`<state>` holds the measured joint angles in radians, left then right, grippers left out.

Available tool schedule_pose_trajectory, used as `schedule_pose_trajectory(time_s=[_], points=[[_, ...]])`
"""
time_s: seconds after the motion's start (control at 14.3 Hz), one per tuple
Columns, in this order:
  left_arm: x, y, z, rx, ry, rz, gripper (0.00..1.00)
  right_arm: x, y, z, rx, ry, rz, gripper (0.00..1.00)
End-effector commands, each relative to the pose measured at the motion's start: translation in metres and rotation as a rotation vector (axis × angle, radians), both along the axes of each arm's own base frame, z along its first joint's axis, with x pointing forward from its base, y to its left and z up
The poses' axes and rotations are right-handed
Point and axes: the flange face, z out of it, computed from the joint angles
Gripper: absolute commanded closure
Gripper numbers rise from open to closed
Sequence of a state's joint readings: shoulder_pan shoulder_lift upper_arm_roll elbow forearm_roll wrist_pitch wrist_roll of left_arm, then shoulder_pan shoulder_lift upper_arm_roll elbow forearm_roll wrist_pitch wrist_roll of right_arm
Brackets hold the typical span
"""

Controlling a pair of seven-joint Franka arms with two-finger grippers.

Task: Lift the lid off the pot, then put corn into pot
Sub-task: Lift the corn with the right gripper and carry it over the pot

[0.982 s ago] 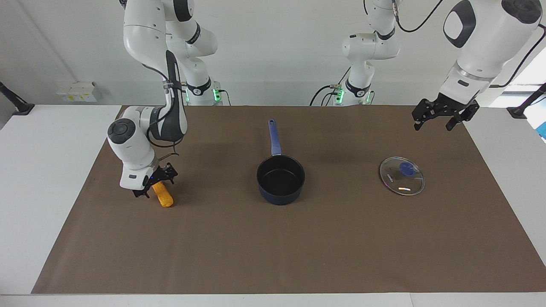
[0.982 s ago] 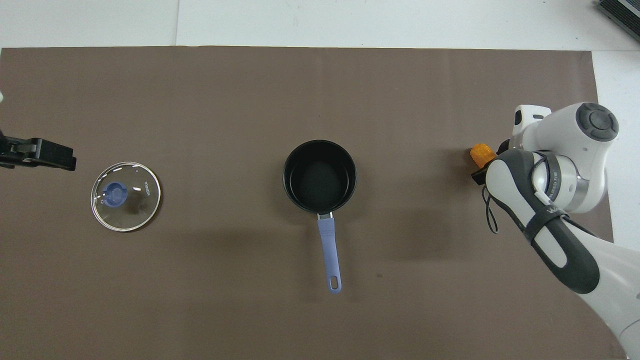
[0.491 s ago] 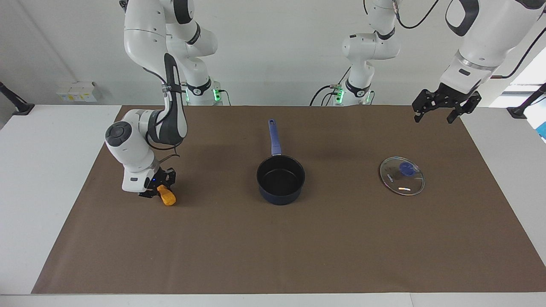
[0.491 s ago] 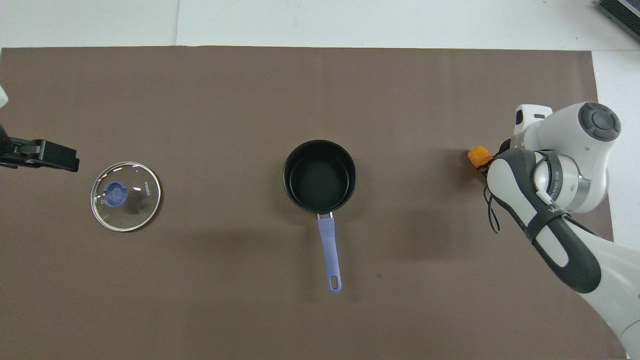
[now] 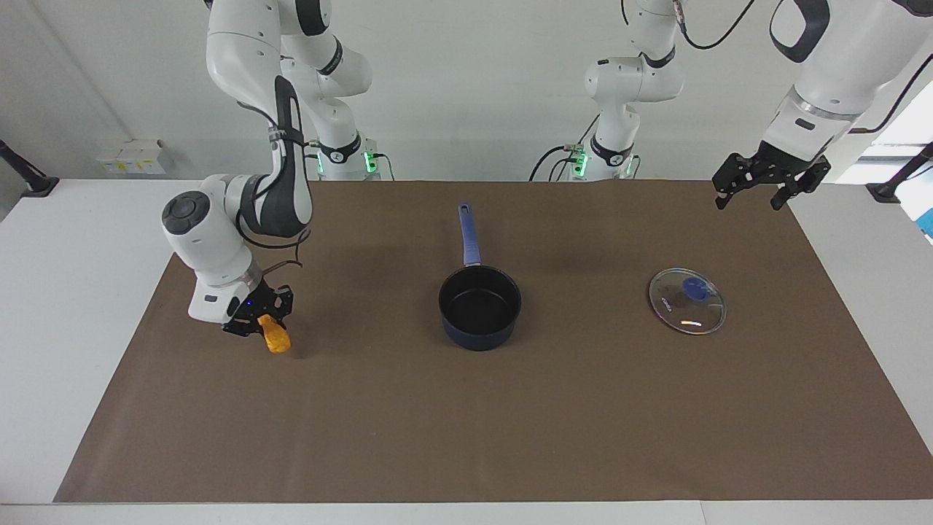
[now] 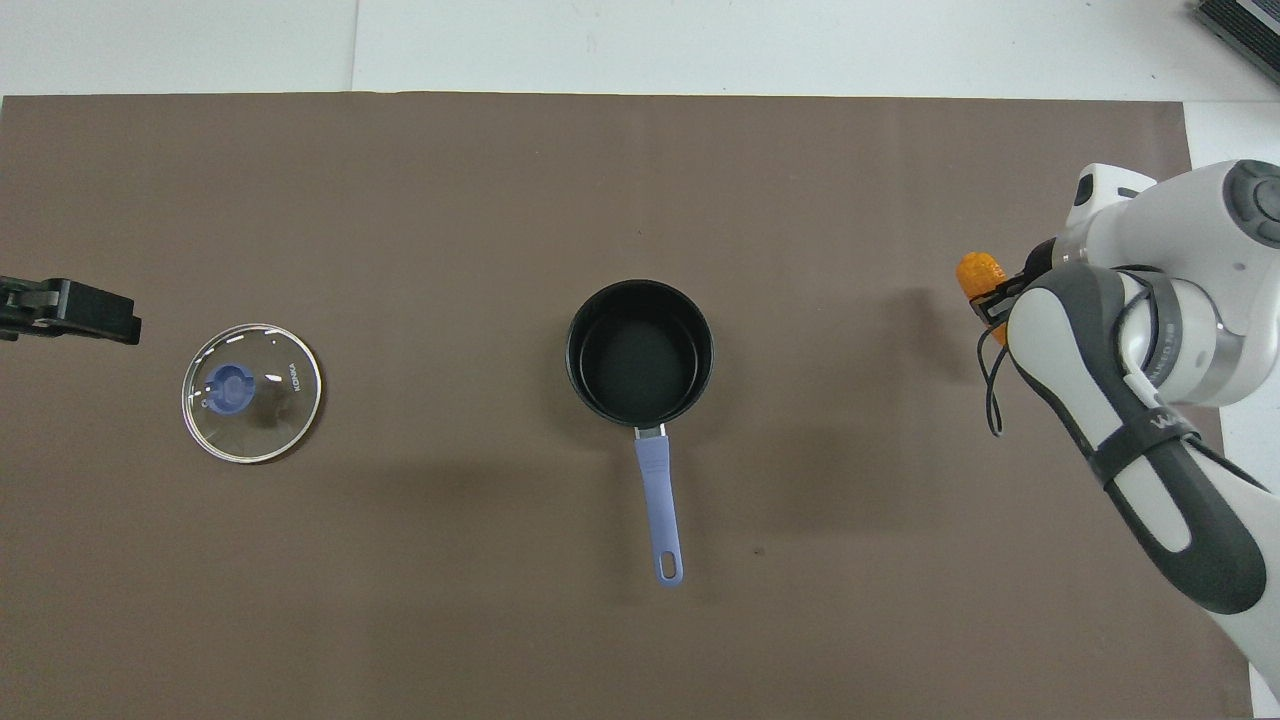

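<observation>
Brown mat (image 5: 466, 423), right gripper (image 5: 264, 321) pointing down, gripping corn (image 5: 275, 336)

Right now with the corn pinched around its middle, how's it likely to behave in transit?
The corn hangs tilted below the right gripper, fingers around its middle, so it may pivot or swing. Its rounded, bumpy surface could slip. Once dropped in the pot, a stubby cylinder will probably roll.

White desk (image 5: 80, 306), brown mat (image 5: 466, 423) over it, open pot (image 5: 479, 306) mid-mat, handle toward robots, glass lid (image 5: 687, 300) flat toward left arm's end, below the left fingers (image 5: 774, 173).
</observation>
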<state>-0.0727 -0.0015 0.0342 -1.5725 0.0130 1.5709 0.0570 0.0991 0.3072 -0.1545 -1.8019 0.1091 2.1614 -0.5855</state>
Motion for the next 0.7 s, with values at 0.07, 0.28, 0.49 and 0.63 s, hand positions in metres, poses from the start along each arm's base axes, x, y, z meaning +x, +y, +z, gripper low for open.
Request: schedule_pose_trajectory(time_s=[0.07,0.28,0.49,0.63], points=[[-0.006,0.001,0.004,-0.007,0.008,0.001,0.00,0.004,0.048,0.059,0.014,0.027,-0.170,1.00],[-0.006,0.001,0.003,-0.007,0.009,0.002,0.00,0.004,0.106,0.103,-0.033,0.037,-0.298,1.00],[-0.006,0.001,0.004,-0.007,0.008,0.002,0.00,-0.010,0.178,0.108,-0.028,0.048,-0.364,1.00],[-0.006,0.001,0.004,-0.007,0.008,0.002,0.00,-0.019,0.214,0.109,0.003,0.058,-0.389,1.00]])
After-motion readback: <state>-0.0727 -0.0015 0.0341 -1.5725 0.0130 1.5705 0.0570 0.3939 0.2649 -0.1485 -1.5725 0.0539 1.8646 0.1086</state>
